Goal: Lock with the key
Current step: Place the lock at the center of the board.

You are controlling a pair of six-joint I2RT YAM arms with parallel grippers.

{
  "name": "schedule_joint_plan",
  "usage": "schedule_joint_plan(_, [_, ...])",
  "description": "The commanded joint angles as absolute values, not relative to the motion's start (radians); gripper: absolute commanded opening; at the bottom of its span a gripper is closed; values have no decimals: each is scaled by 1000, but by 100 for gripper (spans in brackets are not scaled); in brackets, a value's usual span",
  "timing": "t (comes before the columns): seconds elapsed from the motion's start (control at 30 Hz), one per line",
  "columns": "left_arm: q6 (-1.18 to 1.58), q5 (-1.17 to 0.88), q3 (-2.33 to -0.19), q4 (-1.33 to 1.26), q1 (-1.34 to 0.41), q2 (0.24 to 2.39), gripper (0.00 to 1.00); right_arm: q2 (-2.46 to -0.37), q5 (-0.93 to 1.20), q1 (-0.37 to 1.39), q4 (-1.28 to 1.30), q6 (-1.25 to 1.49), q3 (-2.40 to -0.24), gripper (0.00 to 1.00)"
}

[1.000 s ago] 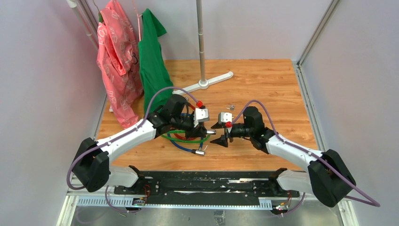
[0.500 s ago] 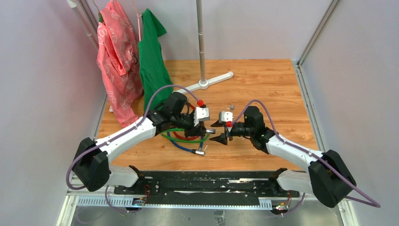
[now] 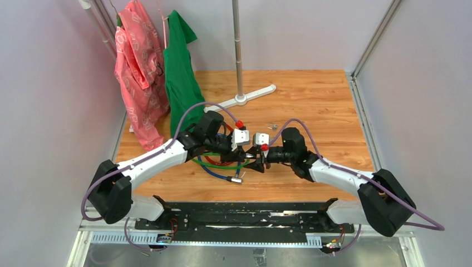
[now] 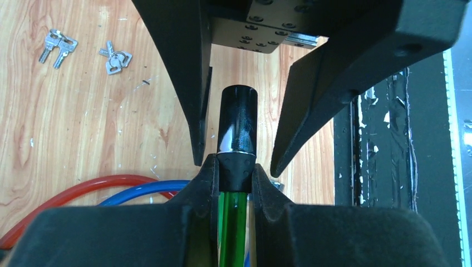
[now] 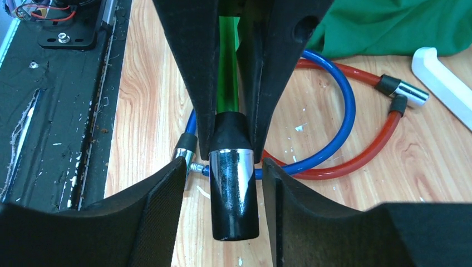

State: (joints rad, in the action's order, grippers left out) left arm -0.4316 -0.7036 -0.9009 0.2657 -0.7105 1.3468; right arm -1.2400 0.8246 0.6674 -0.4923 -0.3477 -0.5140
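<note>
My left gripper (image 4: 234, 167) is shut on the black collar of the green cable (image 4: 231, 222), holding it off the table. The cable's lock cylinder (image 4: 238, 119), chrome and black, sticks out past the fingertips. My right gripper (image 5: 224, 162) faces it, open, with its jaws on either side of that cylinder (image 5: 232, 189) and a gap on each side. The two grippers meet at mid-table in the top view (image 3: 251, 158). Small silvery keys (image 4: 114, 55) lie in two bunches on the wood beyond the grippers, the other bunch (image 4: 57, 47) further left. Neither gripper holds a key.
A red cable (image 5: 356, 161) and a blue cable (image 5: 339, 128) lie coiled under the grippers, their metal plugs on the wood. A white stand base (image 3: 247, 97) with a pole is behind. A green garment (image 3: 181, 72) and a pink garment (image 3: 136, 72) hang at back left. A black rail (image 3: 234, 214) runs along the near edge.
My right gripper has moved left toward the left gripper, so its jaws now straddle the lock cylinder, and they have narrowed. The left arm has barely shifted and keeps its grip.
</note>
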Motion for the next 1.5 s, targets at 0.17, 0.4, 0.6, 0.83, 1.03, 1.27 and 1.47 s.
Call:
schedule_joint_plan(0.17, [-453, -678, -867, 269, -710, 1365, 0, -1262, 754, 685, -422, -342, -580, 13])
schedule_joint_plan(0.4, [-443, -643, -869, 265, -710, 1365, 32, -1254, 683, 683, -292, -281, -626, 0])
schedule_joint_plan(0.6, [-465, -526, -886, 242, -709, 1337, 100, -1241, 559, 677, -198, -177, -645, 0])
schedule_joint_plan(0.83, [-482, -439, -951, 231, -709, 1294, 100, -1299, 445, 611, -160, 45, -648, 0])
schedule_joint_plan(1.03, [-485, -398, -964, 224, -709, 1271, 100, -1413, 467, 497, -142, 233, -650, 0])
schedule_joint_plan(1.27, [-478, -350, -927, 264, -709, 1304, 100, -1580, 563, 419, -35, 352, -723, 0])
schedule_joint_plan(1.47, [-467, -343, -890, 286, -703, 1345, 93, -1681, 583, 412, 141, 394, -807, 1])
